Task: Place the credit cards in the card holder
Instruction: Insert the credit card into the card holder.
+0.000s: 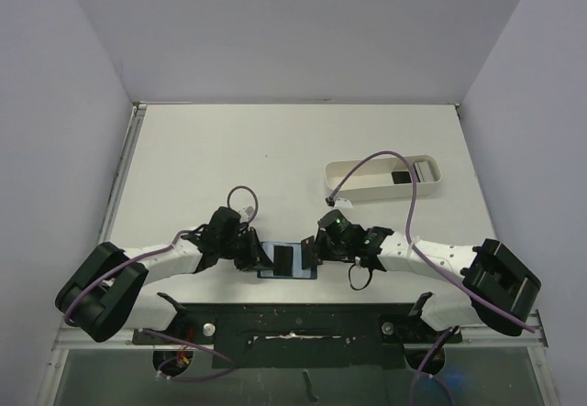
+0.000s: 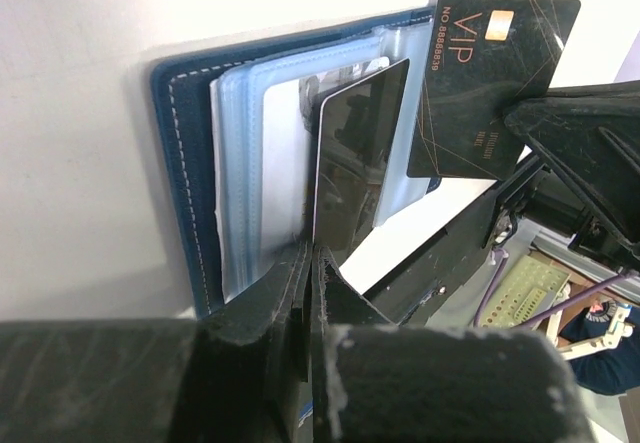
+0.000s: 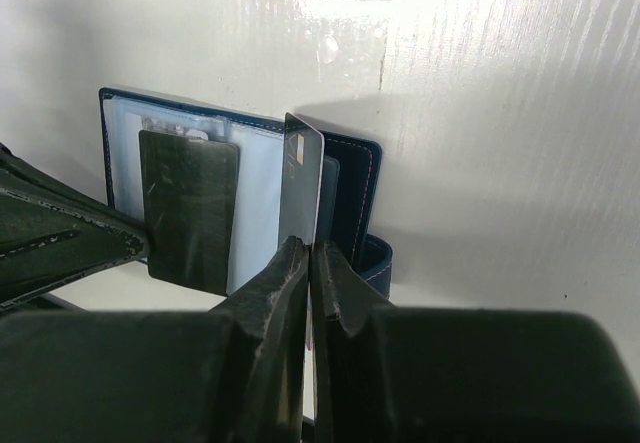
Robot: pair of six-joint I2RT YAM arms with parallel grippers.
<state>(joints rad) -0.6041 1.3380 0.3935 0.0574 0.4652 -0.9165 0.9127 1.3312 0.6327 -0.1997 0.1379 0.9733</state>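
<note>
The card holder (image 1: 299, 272) lies open near the table's front edge, navy outside with clear pale sleeves inside (image 2: 260, 153) (image 3: 255, 178). My left gripper (image 2: 313, 251) (image 1: 255, 255) is shut on the bottom edge of a dark credit card (image 2: 360, 153) (image 3: 190, 208) that lies over the sleeves. My right gripper (image 3: 312, 246) (image 1: 315, 246) is shut on a second credit card, seen edge-on (image 3: 300, 173) above the holder's right half. In the left wrist view its face reads VIP (image 2: 490, 73). The holder's snap tab (image 3: 375, 258) sticks out on the right.
A long white rectangular tray (image 1: 367, 195) stands at the back right with a small dark item (image 1: 401, 177) inside. Purple cables (image 1: 415, 213) loop over both arms. Grey walls close in the table on the left, right and back.
</note>
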